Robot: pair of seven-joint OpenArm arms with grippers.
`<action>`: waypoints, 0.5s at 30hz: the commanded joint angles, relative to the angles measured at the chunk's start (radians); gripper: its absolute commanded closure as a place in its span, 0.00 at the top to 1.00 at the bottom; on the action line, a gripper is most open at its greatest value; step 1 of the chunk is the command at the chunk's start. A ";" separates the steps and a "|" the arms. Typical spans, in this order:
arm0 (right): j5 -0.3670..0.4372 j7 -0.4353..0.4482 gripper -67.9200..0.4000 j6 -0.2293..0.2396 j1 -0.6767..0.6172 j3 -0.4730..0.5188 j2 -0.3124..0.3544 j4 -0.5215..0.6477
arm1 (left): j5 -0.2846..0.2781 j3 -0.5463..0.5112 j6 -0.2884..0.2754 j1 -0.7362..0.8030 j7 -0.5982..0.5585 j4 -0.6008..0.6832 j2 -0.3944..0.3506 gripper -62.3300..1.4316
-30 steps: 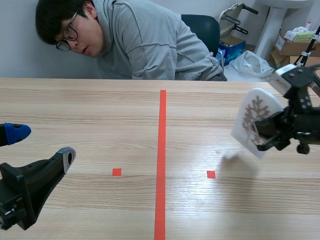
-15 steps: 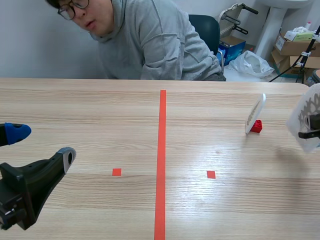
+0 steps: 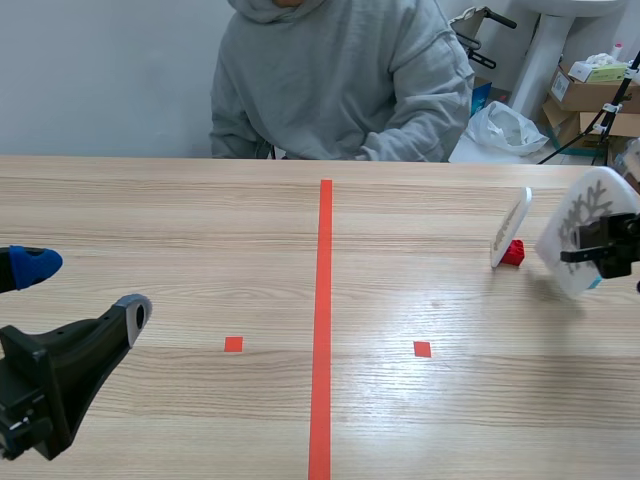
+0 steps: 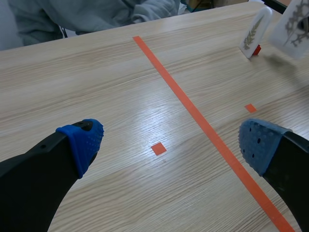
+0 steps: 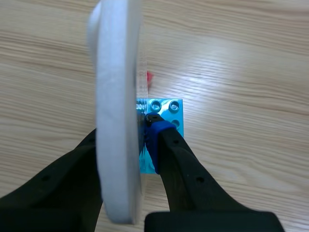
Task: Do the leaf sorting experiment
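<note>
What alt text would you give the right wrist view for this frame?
The right gripper is shut on a white card seen edge-on, with a blue studded brick against its side, over the wooden table.

**Bright, even light with sheen on the wood**

Soft light from above fills the table (image 3: 180,210) evenly. A pale sheen lies on the wood ahead of the left gripper (image 4: 171,140), between its spread fingers, and another lies ahead of the right gripper (image 5: 128,140). The card (image 5: 116,96) it clamps glows white along its edge and drops a faint, soft-edged shadow beneath. Both grippers show dark, with little detail.
</note>
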 commanded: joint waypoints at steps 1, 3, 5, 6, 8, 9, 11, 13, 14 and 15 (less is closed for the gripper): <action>0.004 0.008 0.03 -0.003 0.005 0.006 0.002 0.030 | -0.010 -0.003 -0.003 -0.001 -0.016 0.015 0.000 0.97; 0.004 0.005 0.03 -0.004 0.005 0.006 -0.008 0.030 | -0.010 -0.003 -0.003 -0.001 -0.016 0.015 0.000 0.97; 0.004 0.004 0.04 -0.004 0.005 0.006 -0.011 0.030 | -0.010 -0.003 -0.003 -0.001 -0.016 0.015 0.000 0.97; 0.004 0.001 0.04 -0.004 0.005 0.006 -0.011 0.030 | -0.010 -0.003 -0.003 -0.001 -0.016 0.015 0.000 0.97; 0.004 -0.008 0.05 -0.005 0.005 0.006 -0.011 0.030 | -0.010 -0.003 -0.003 -0.001 -0.016 0.015 0.000 0.97; 0.003 -0.008 0.08 -0.005 0.005 0.006 -0.011 0.030 | -0.010 -0.003 -0.003 -0.001 -0.016 0.015 0.000 0.97; 0.002 -0.008 0.13 -0.005 0.001 0.006 -0.011 0.030 | -0.010 -0.003 -0.003 -0.001 -0.016 0.015 0.000 0.97; -0.001 -0.012 0.16 -0.005 0.000 0.006 -0.011 0.030 | -0.010 -0.003 -0.003 -0.001 -0.016 0.015 0.000 0.97; -0.004 -0.015 0.18 -0.005 0.000 0.006 -0.011 0.030 | -0.010 -0.003 -0.003 -0.001 -0.016 0.015 0.000 0.97; -0.008 -0.015 0.19 -0.005 0.000 0.006 -0.011 0.030 | -0.010 -0.003 -0.003 -0.001 -0.016 0.015 0.000 0.97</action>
